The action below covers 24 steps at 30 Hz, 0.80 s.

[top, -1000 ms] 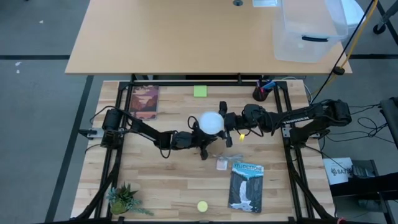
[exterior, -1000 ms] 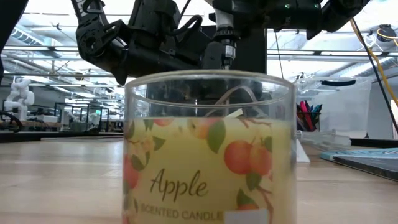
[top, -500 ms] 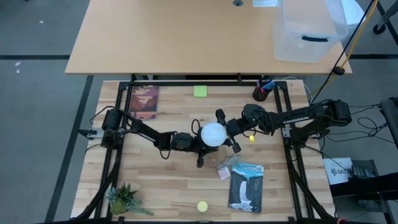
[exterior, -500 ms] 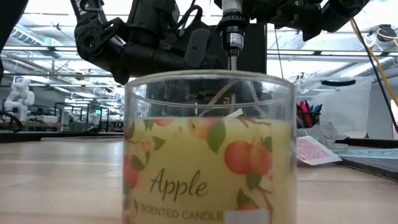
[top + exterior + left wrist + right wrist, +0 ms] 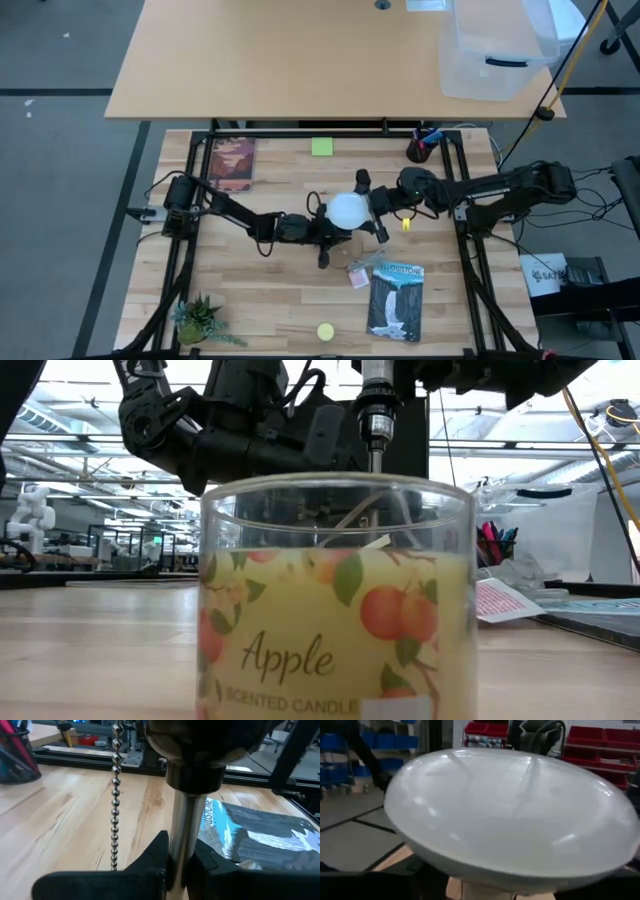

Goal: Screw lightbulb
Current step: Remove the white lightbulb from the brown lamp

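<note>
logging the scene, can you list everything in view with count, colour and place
lightbulb: 1, white, mid-table between both grippers
lamp stem: 1, silver, in the left gripper's grasp
bead chain: 1, silver, hanging beside the stem
candle jar: 1, yellow, close to the low camera
books: 2, reddish far left, blue-grey near right
sticky note: 1, green, far edge
yellow disc: 1, near edge
plant: 1, green, near-left corner
pen cup: 1, dark, far right
left gripper: shut on stem
right gripper: around the bulb

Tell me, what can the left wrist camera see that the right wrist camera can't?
Only the left wrist view shows the left gripper shut on a silver metal rod, a beaded metal chain and a blue-covered book. Only the right wrist view shows the round white frosted lightbulb and red storage bins. Both show the pale wooden table.
</note>
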Motion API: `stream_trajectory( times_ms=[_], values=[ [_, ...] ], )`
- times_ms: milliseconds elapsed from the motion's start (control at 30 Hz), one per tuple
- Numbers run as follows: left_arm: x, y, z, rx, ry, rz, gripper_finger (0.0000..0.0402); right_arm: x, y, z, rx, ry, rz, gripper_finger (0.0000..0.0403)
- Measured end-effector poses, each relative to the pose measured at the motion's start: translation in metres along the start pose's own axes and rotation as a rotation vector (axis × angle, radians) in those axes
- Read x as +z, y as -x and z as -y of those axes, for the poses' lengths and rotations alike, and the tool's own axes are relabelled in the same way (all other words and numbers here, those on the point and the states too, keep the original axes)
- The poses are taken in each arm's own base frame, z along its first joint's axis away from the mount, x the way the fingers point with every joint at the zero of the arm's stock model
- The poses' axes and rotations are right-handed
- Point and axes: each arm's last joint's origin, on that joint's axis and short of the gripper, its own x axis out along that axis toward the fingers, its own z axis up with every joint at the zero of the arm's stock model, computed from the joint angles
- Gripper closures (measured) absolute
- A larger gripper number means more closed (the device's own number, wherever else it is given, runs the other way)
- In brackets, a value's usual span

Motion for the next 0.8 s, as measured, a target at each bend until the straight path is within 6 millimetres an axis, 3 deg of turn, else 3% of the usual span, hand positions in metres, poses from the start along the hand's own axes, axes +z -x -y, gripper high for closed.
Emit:
stream_trajectory(
  times_ms=[200,800],
  values=[
    [0.0,0.0,-0.002,0.045,-0.008,0.006,0.0371,0.004,0.005,-0.008,0.002,0.036,-0.033,0.0098],
    [0.001,0.0,-0.014,0.226,0.007,0.026,0.0371,0.011,0.004,-0.003,-0.142,0.05,-0.039,0.0096]
  ],
)
